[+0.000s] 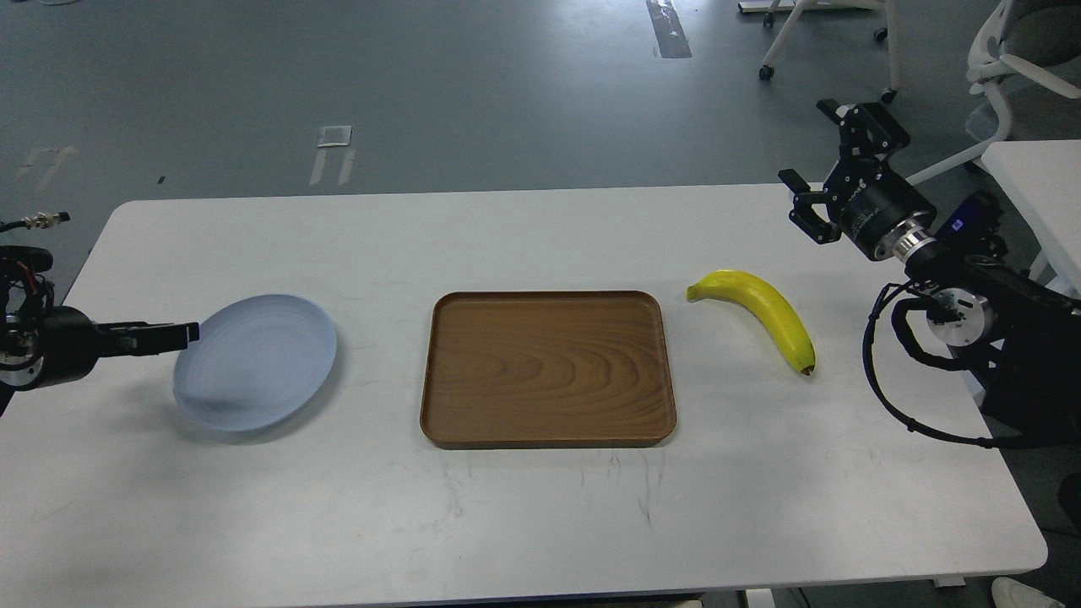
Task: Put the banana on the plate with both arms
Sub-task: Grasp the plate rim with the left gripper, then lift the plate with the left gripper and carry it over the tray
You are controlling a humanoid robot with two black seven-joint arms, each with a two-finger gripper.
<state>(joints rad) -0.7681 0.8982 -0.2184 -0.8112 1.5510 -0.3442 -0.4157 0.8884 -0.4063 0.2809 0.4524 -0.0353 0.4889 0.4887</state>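
left pincer (181, 334): extended sideways, gap unclear | right pincer (817, 160): raised, prongs spread apart, wrist tilted

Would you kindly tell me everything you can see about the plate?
The plate is round, shallow and pale blue-grey, smooth and matte like plastic, with faint concentric rings. It is empty and lies flat, casting a shadow on the white table. It sits left of the tray, apart from it. The left gripper is above its upper left rim, though its fingers cannot be told apart.
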